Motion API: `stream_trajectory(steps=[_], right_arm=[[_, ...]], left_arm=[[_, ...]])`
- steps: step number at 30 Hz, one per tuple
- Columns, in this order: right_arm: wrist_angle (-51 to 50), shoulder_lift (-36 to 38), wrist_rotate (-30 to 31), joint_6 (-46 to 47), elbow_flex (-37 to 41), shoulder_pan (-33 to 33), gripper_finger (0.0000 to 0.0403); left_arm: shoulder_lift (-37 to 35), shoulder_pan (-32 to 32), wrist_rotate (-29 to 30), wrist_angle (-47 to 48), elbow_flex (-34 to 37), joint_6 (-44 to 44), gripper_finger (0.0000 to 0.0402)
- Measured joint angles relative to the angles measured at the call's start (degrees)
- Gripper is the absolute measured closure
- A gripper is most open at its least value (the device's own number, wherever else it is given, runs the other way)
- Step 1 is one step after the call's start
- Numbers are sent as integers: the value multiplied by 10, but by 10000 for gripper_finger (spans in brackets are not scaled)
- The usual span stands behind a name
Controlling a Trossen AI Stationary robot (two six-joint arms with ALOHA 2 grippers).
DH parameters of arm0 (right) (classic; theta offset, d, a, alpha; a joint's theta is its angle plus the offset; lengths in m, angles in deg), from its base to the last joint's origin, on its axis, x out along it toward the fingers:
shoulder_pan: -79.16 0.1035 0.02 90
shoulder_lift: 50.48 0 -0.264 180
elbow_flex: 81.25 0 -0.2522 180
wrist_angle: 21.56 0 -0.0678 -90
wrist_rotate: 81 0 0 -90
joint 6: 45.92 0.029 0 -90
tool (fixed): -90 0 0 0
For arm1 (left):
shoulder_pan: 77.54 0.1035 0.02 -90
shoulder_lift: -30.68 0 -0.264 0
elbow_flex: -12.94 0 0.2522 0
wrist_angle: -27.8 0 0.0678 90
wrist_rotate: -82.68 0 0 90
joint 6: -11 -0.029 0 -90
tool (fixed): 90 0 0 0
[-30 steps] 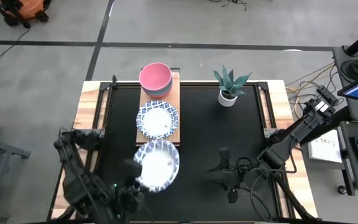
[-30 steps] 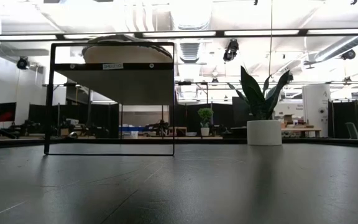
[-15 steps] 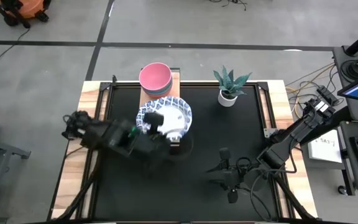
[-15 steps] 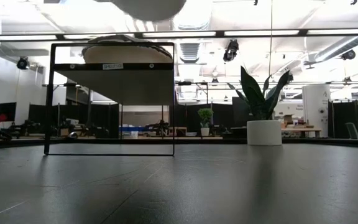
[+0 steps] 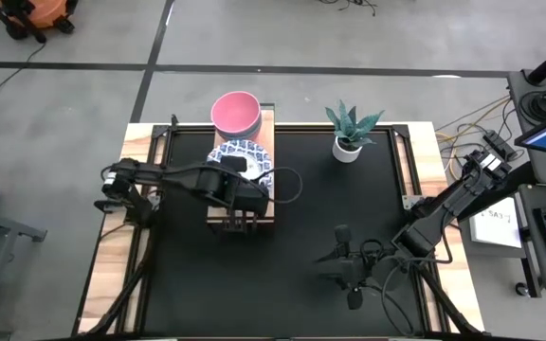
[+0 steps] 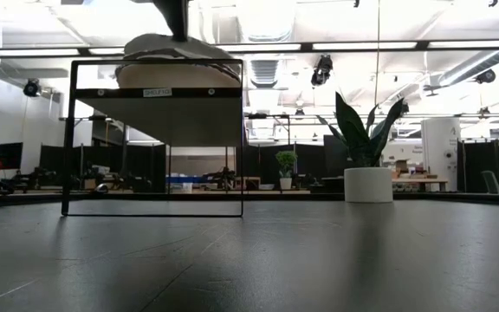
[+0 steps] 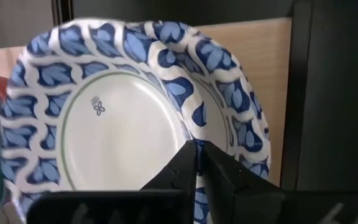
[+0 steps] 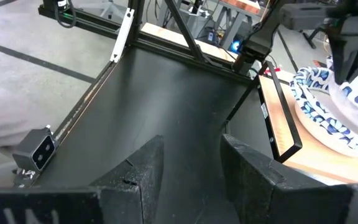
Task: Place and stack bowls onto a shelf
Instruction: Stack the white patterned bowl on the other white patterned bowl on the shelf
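Observation:
My left gripper is shut on a white dish with a blue patterned rim over the light-wood shelf, a plank raised on a black frame. In the low view the dish sits at the top of another dish on the shelf; whether they touch, I cannot tell. A pink bowl tops a stack of bowls at the shelf's far end. My right gripper is open, low over the table's right near part, touching nothing. My left gripper pinches the dish's patterned rim between its two fingers, on the rim's near side. The fingers come down on it from above. The dish lies tilted over the lower dish on the shelf.
A white pot with a green plant stands at the table's far side, right of the shelf. The black tabletop stretches between shelf and right arm. Wooden side boards edge the table.
My left gripper has carried the dish from over the table's near part toward the far edge, onto the shelf, and lowered it over the dish lying there. It has stayed shut on the dish.

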Motion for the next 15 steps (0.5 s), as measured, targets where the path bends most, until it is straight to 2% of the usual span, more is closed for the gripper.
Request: stream_trajectory(steps=[10, 15], right_arm=[[0, 0, 0, 10, 0, 0, 255], [0, 0, 0, 10, 0, 0, 255]], left_arm=[[-13, -12, 0, -10, 15, 4, 326], [-19, -25, -35, -13, -4, 11, 295]])
